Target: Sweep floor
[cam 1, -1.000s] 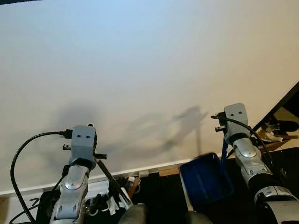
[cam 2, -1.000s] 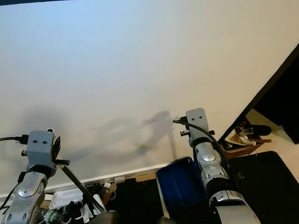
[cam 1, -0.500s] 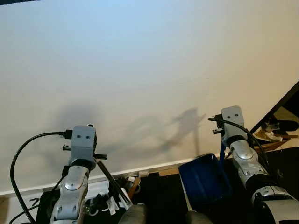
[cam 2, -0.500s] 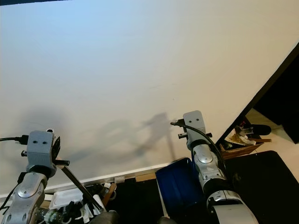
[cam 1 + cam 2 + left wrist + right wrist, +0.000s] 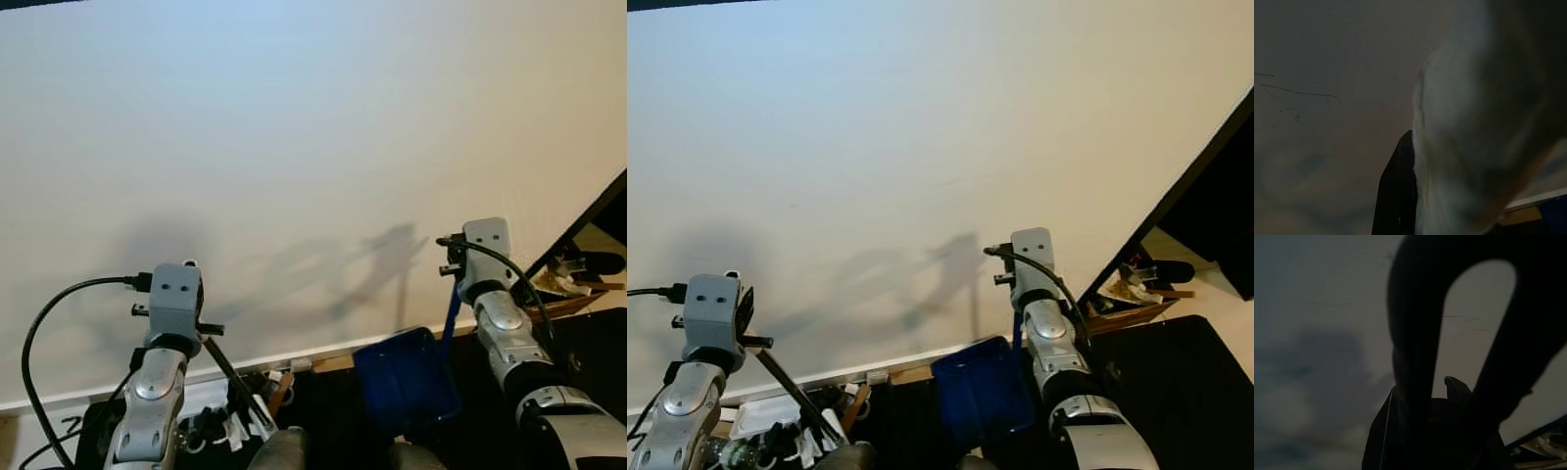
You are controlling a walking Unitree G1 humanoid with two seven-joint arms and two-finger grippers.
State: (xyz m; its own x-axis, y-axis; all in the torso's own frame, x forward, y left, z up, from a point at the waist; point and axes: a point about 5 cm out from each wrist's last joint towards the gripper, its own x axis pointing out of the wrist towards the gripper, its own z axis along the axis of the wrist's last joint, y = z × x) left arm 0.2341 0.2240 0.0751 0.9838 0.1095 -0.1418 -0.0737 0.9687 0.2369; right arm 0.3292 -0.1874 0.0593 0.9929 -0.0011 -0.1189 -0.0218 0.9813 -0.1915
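Note:
My right gripper [image 5: 454,270] is raised before a white wall and shut on the thin blue handle [image 5: 449,311] of a blue dustpan [image 5: 404,382], which hangs below it. In the right wrist view the handle's dark loop [image 5: 1420,357] lies between the fingers. On the other side, my left gripper [image 5: 198,331] is also raised. A thin black broom stick [image 5: 230,377] slants down from it to the brush head [image 5: 257,419] near the floor. In the left wrist view one black finger [image 5: 1398,191] lies against a pale blurred shape.
A white wall [image 5: 294,147] stands close ahead, with a baseboard [image 5: 313,355] at its foot. Cables, a white tray and small clutter [image 5: 211,426] lie at the lower left. At the right are a black slanted edge [image 5: 588,217] and a wooden tray of odds and ends [image 5: 568,286].
My right arm has shifted left and the dustpan has swung left with it. The left arm and the broom have stayed where they were.

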